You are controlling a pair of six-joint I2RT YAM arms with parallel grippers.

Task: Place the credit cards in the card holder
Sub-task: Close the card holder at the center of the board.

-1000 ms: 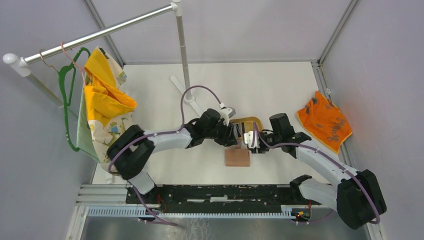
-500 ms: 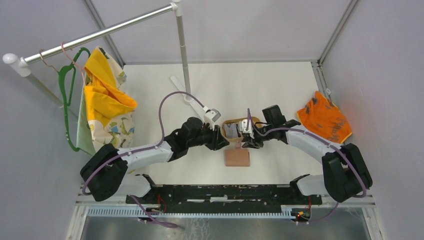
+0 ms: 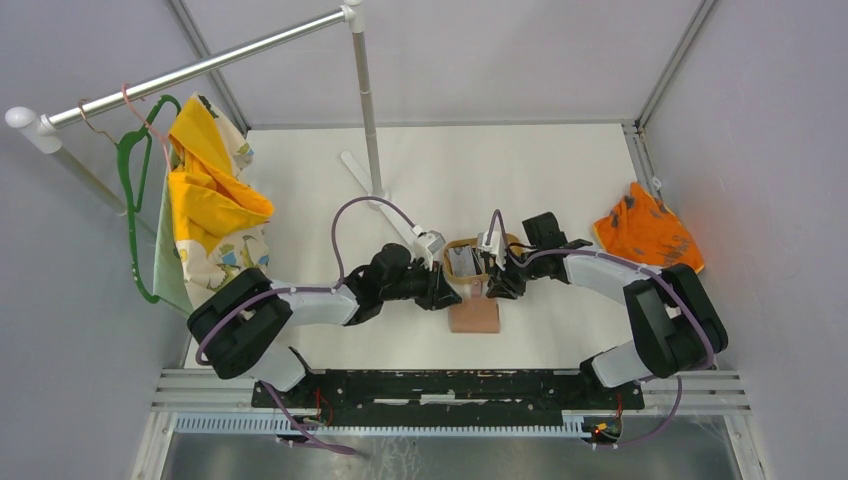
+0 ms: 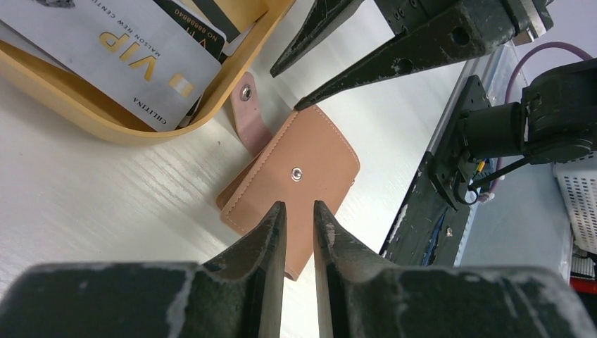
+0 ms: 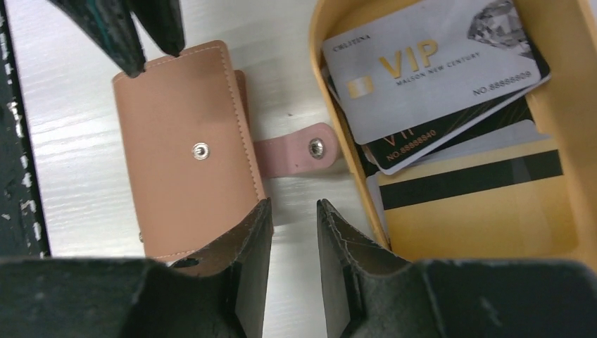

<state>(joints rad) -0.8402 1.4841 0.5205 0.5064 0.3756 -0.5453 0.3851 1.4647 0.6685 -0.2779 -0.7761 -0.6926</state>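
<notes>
The card holder (image 3: 476, 318) is a reddish-brown leather wallet lying folded on the white table, its snap tab (image 5: 299, 151) flipped open toward the tan tray (image 3: 470, 241). The credit cards lie in that tray: a white VIP card (image 5: 429, 67) on top, a black card (image 5: 450, 130) and a striped one (image 5: 464, 179) under it. My left gripper (image 4: 299, 205) hovers over the wallet's (image 4: 310, 169) left part, jaws narrowly open and empty. My right gripper (image 5: 292, 204) is low between the wallet (image 5: 183, 148) and the tray (image 5: 574, 105), also narrowly open and empty.
An orange cloth (image 3: 648, 240) lies at the right edge. A clothes rack pole (image 3: 366, 100) stands behind the tray, with yellow garments (image 3: 205, 200) and a green hanger (image 3: 130, 190) on its bar at the left. A black rail (image 3: 430, 385) runs along the near edge.
Both arms have shifted by the wallet and only the right one has come down, the right gripper now between wallet and tray. Both pairs of jaws have narrowed. The wallet and tray have not moved.
</notes>
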